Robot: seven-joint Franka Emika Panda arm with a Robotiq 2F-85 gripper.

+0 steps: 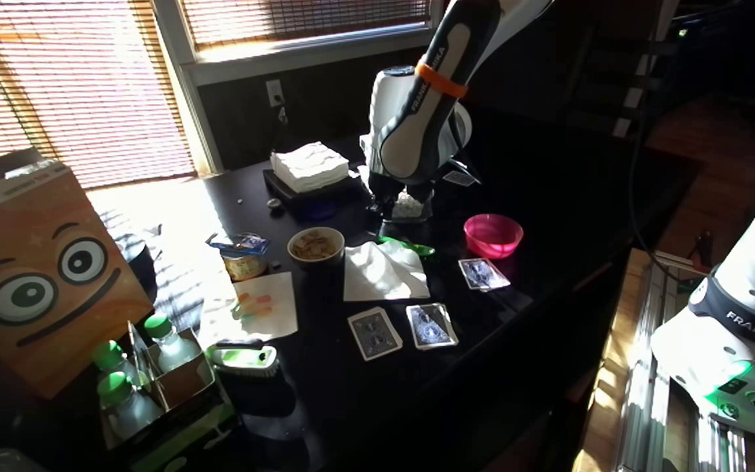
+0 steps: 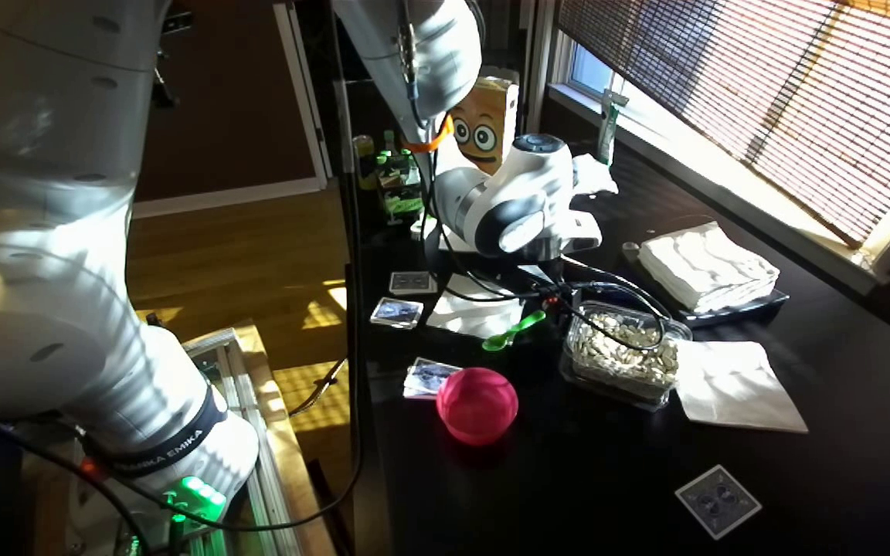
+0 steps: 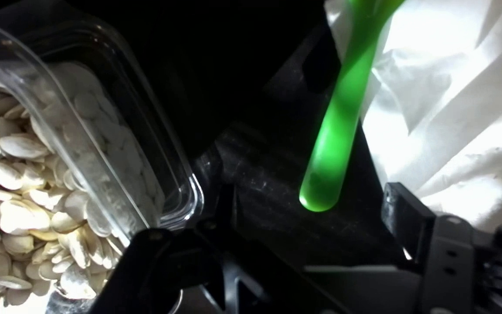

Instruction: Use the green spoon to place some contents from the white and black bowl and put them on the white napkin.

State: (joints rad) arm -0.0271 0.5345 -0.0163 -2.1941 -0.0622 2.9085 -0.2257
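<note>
Wrist view: clear seed tub point(image 3: 79, 144) flanks green spoon point(image 3: 337, 126); white napkin point(image 3: 460, 117) opposite.

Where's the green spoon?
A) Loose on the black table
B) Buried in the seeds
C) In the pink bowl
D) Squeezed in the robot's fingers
A: the wrist view shows the spoon on the table, with the spread fingers not touching its handle.

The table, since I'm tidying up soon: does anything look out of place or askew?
In an exterior view, a playing card lies away from the other cards, perhaps strayed; the white napkin by the green spoon looks rumpled.
</note>
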